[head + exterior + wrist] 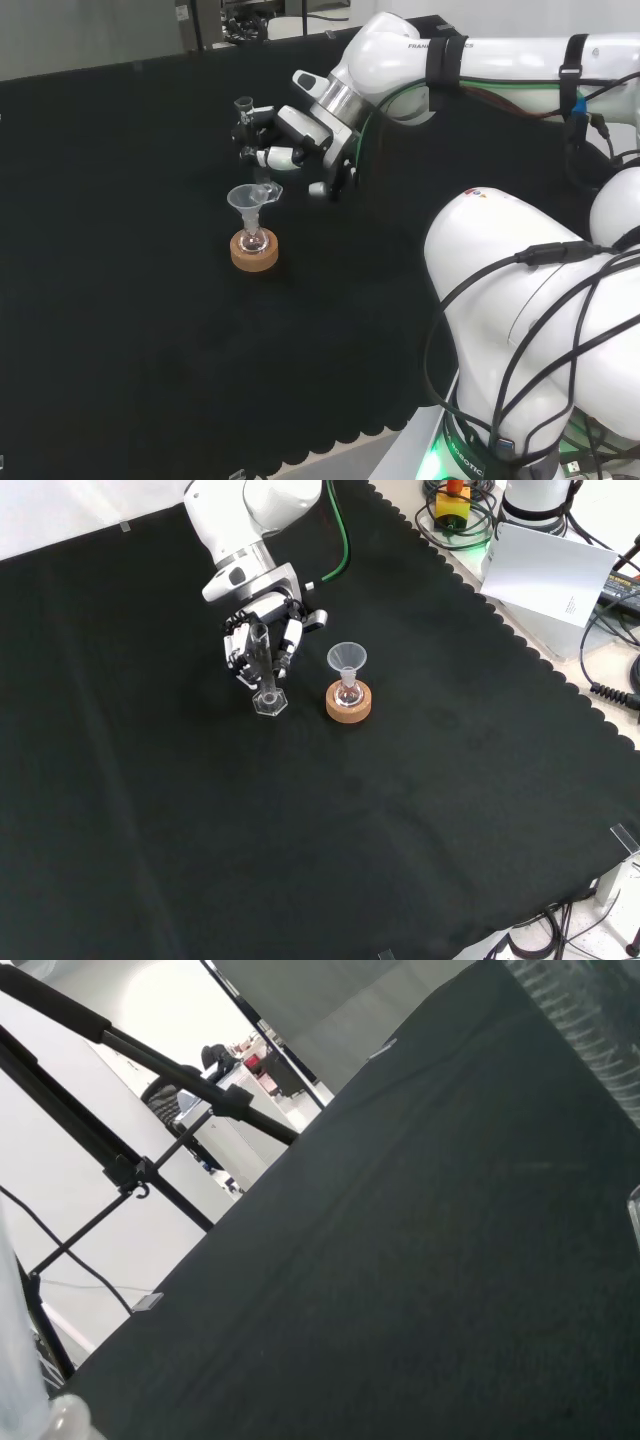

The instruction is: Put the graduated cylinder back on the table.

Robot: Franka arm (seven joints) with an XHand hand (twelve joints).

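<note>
Black cloth [400, 820] covers most of the bench, scalloped along its edge at the right of the front view. Upper left of centre in that view, the hand [262, 630] comes down from the white arm with its fingers curled round the clear graduated cylinder [264, 670], which is held slightly tilted with its hexagonal foot on or just above the cloth; contact cannot be told. In the head view the hand [290, 140] sits upper centre, and the cylinder in front of it is hard to make out against the dark cloth. Just right of the cylinder in the front view stands a small flask [349, 692] in a cork ring [349, 704], with a clear funnel [347, 658] in its neck; the flask looks clear. Funnel and cylinder are near but apart. Beyond the cloth's edge, upper right of the front view, lie a white sheet [545, 570] and coiled cables [455, 515]. From the wrist, bare cloth [430, 1260] slopes away to black tripod legs [130, 1170].
</note>
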